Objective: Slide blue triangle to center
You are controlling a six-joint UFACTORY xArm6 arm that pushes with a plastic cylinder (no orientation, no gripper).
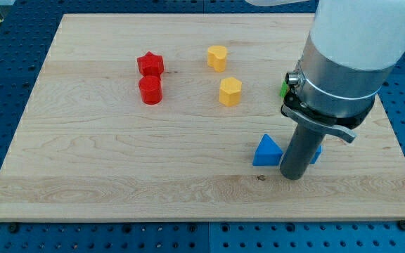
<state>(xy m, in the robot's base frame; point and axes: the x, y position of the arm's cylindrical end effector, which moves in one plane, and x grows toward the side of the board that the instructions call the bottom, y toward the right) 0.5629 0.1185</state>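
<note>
Pressing down on the wooden board (pixel 118 154), my tip (pixel 292 173) is seen just right of the blue triangle (pixel 266 151); no gripper is fitted.

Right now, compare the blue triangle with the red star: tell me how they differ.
The blue triangle is blue and wedge-shaped; the red star is red with points. The triangle lies right of centre toward the view's bottom, just left of my tip; the star sits upper left, far from it. The star adjoins a red cylinder; the triangle has no block against its visible sides. Both rest on the board.
</note>
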